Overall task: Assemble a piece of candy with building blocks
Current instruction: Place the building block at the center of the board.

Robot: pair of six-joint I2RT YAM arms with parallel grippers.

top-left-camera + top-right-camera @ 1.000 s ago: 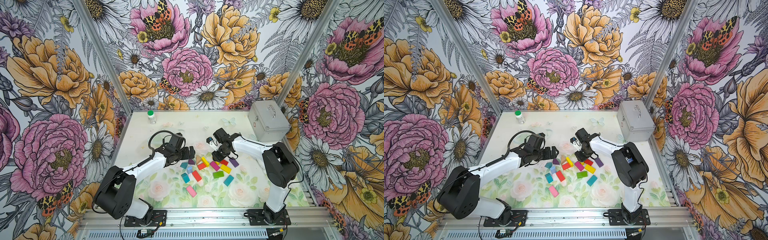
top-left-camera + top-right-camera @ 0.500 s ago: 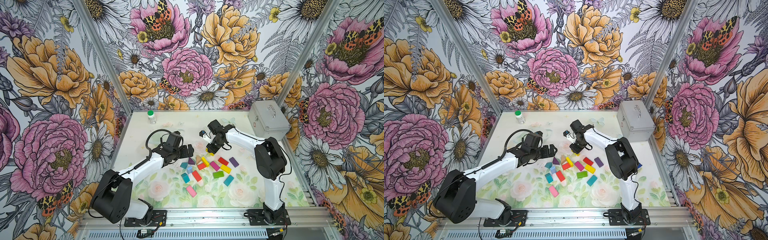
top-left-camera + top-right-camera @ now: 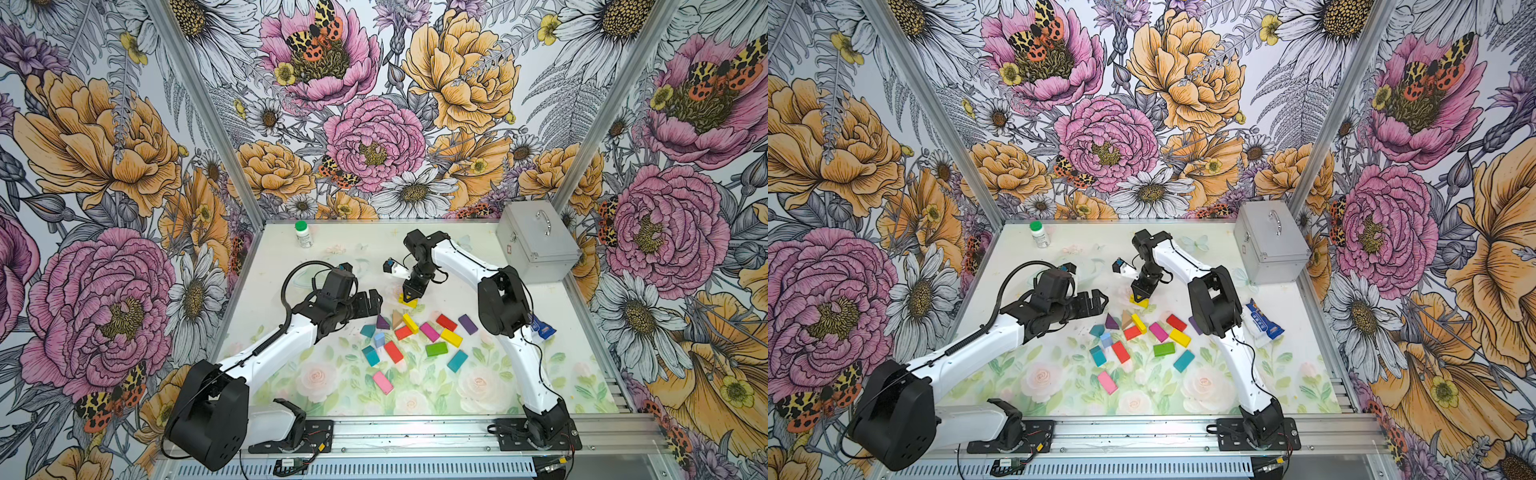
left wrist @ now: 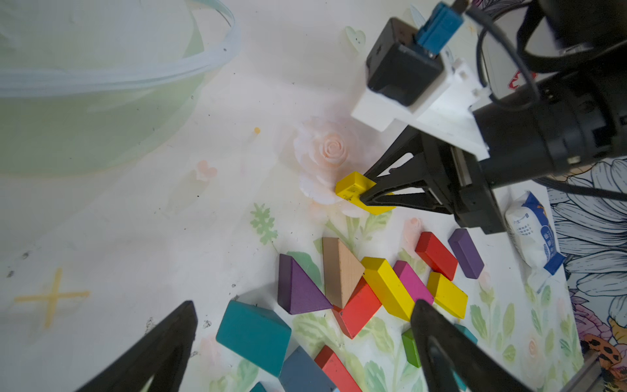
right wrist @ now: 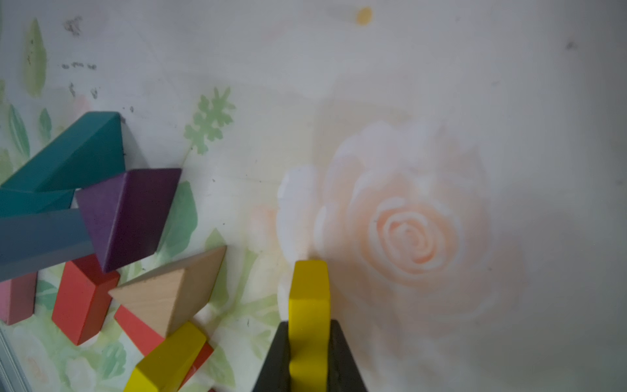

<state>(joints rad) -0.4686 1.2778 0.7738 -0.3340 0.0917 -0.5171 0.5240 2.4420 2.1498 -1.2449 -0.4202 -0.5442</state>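
Robot test cell, laboratory type. Indicators: left arm and right arm bolted to an aluminium rail along the table's front edge. Aluminium frame posts stand at the rear corners. Floral printed wall panels close three sides — a floral printed mat covers the table.

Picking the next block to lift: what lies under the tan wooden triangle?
The tan wooden triangle lies partly over a red rectangular brick, which a long yellow brick also overlaps. How far the red brick runs beneath the triangle is hidden.
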